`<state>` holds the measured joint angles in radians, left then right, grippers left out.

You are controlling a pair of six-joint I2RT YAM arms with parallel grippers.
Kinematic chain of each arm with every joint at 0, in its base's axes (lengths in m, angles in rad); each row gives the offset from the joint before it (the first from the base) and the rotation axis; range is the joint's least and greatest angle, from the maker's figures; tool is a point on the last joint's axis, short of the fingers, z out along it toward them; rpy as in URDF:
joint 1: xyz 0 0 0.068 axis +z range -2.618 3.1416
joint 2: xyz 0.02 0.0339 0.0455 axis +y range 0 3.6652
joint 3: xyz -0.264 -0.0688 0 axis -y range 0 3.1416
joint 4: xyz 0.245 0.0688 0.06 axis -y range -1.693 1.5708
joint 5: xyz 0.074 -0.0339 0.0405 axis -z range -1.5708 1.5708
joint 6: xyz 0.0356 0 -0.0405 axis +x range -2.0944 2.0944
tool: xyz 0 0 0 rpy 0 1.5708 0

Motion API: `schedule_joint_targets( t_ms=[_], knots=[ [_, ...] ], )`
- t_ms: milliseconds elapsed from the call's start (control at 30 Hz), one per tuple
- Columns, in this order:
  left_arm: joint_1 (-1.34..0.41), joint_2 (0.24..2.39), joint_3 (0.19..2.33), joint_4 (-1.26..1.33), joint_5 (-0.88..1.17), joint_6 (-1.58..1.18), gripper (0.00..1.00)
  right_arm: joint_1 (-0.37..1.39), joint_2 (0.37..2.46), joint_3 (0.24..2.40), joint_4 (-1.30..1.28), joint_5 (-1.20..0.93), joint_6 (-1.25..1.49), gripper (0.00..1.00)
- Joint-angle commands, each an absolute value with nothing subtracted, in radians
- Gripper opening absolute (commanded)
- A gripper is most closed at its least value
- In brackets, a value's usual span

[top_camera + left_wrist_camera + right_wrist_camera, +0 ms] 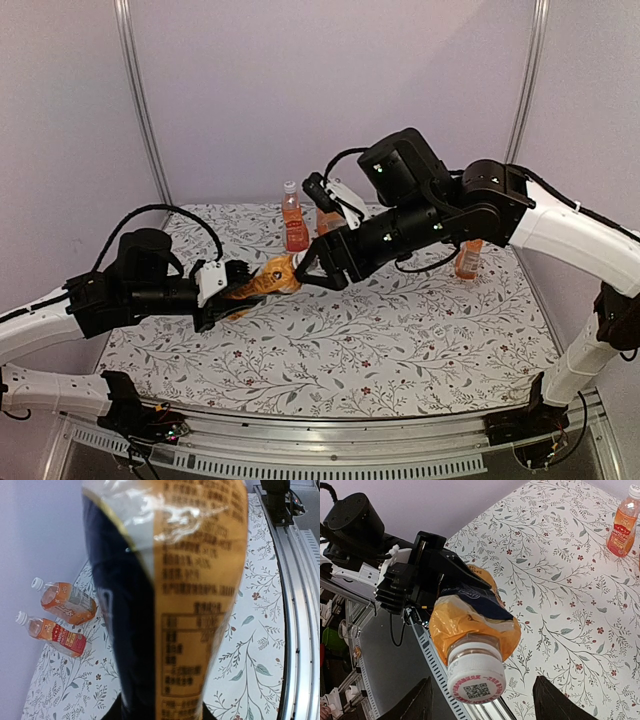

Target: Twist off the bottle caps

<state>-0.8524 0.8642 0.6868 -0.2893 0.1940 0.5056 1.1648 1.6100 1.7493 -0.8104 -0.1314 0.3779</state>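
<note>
A metal pole (140,100) rises at the upper left of the overhead view. The left arm (110,290) lies across the left of the desk (400,340). Three spare bottles stand at the back. The centre bottle (295,222) stands free, with its white cap (290,186) showing. The second bottle (328,220), just right of it, is half hidden by the right arm (480,205). The third bottle (468,258) stands at the right, its top covered by that same arm. A ribbed rail (300,440) runs along the bottom edge. In the left wrist view the held bottle (165,600) blocks most of the frame, and two bottle caps (37,583) (21,617) show at the left edge.

The desk cloth is pale, printed with leaves and small flowers. The spare bottles are clear plastic with orange drink and red-orange labels. The held bottle wears a glossy, crinkled wrap, orange with a dark blue panel and small printed text. Its cap (476,677) is white, round and ribbed on the side. It carries a QR code on top and sits above a clear neck ring.

The left arm stretches low toward the right. The left jaws are closed on the held bottle's body, keeping it tilted at the centre left of the overhead view, cap end up toward the right arm. In the right wrist view the cap sits at lower centre, facing the camera. The right arm reaches in from the right and bends down over the middle. The right jaws are open, with the fingers (415,705) one on each side of the cap and apart from it.
</note>
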Motion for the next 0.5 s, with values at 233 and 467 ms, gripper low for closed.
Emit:
schedule_joint_targets(
  t_ms=[233,467],
  knots=[
    [-0.844,0.871,0.684,-0.280,0.210,0.526,0.15,1.164,1.638,1.828,-0.808,-0.098,0.335,0.48],
    [-0.844,0.870,0.686,-0.282,0.206,0.531,0.15,1.163,1.657,1.829,-0.811,-0.151,0.336,0.47]
  ],
)
